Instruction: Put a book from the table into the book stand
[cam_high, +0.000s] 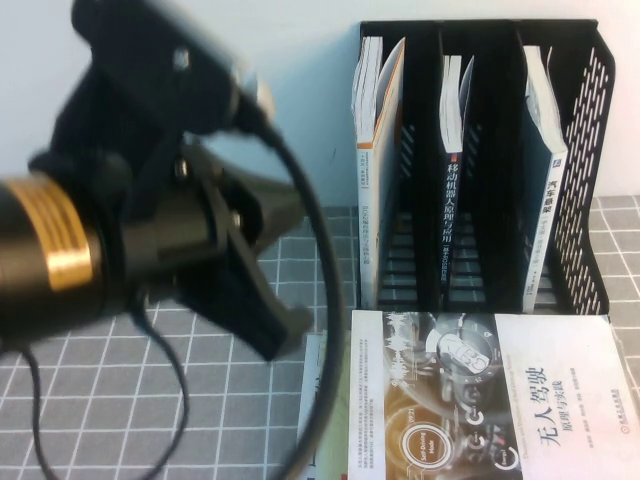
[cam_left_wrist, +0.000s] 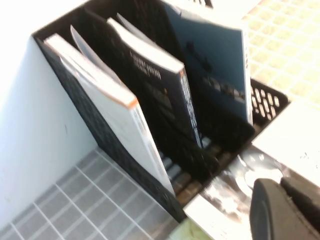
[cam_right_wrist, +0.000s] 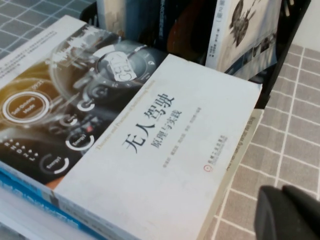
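Note:
A black three-slot book stand (cam_high: 592, 200) stands at the back right with one upright book in each slot. It also shows in the left wrist view (cam_left_wrist: 102, 127) and the right wrist view (cam_right_wrist: 286, 55). A white and dark book (cam_high: 480, 400) lies flat in front of it, on top of other books. It shows in the left wrist view (cam_left_wrist: 235, 187) and the right wrist view (cam_right_wrist: 150, 145). My left gripper (cam_high: 278, 335) (cam_left_wrist: 281, 186) is shut and empty, above the book's left edge. My right gripper (cam_right_wrist: 285, 197) is shut and empty, over the mat beside the book's right edge.
The stand holds a white book with an orange edge (cam_high: 372, 150), a dark book (cam_high: 452, 180) and a blue book (cam_high: 545, 170). Blue-edged books (cam_right_wrist: 30, 200) lie under the flat book. A grey gridded mat (cam_high: 150, 400) covers the table. A black cable (cam_high: 320, 300) hangs from the left arm.

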